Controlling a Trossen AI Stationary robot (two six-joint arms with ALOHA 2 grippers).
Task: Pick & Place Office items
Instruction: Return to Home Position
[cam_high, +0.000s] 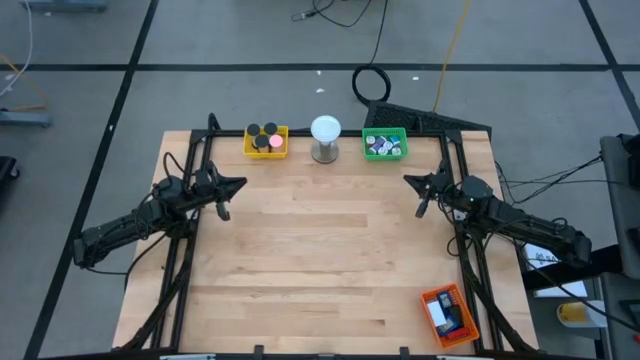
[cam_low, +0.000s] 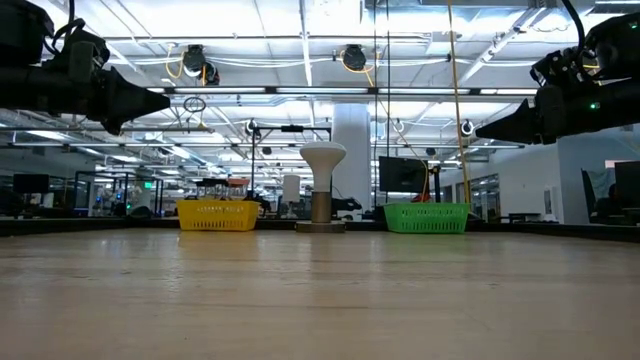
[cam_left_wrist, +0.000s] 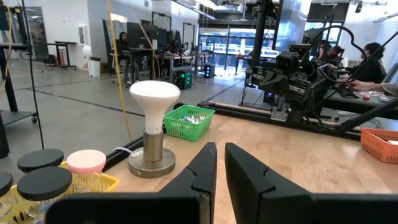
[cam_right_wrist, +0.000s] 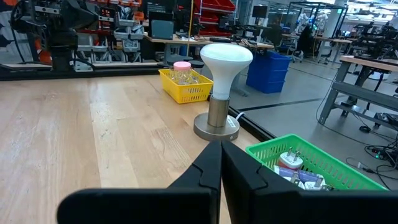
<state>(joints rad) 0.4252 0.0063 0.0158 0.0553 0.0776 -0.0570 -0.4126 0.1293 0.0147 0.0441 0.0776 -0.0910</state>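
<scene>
The office items lie in trays. Black round caps (cam_high: 262, 132) and a pink disc (cam_high: 276, 142) sit in the yellow tray (cam_high: 250, 150) at the far edge; in the left wrist view the caps (cam_left_wrist: 43, 182) and disc (cam_left_wrist: 86, 160) top small jars. Small white and blue pieces (cam_right_wrist: 292, 167) fill the green tray (cam_high: 384, 157). My left gripper (cam_high: 238, 184) hovers at the table's left, pointing level, shut to a slit (cam_left_wrist: 221, 155) with nothing in it. My right gripper (cam_high: 410, 181) hovers at the right, shut (cam_right_wrist: 221, 152) and empty.
A white light bulb on a metal stand (cam_high: 325, 139) rests between the yellow and green trays. An orange tray (cam_high: 430, 298) with a few items sits at the near right corner. The bare wooden tabletop (cam_high: 320, 250) spreads between the arms. People sit at desks beyond the table.
</scene>
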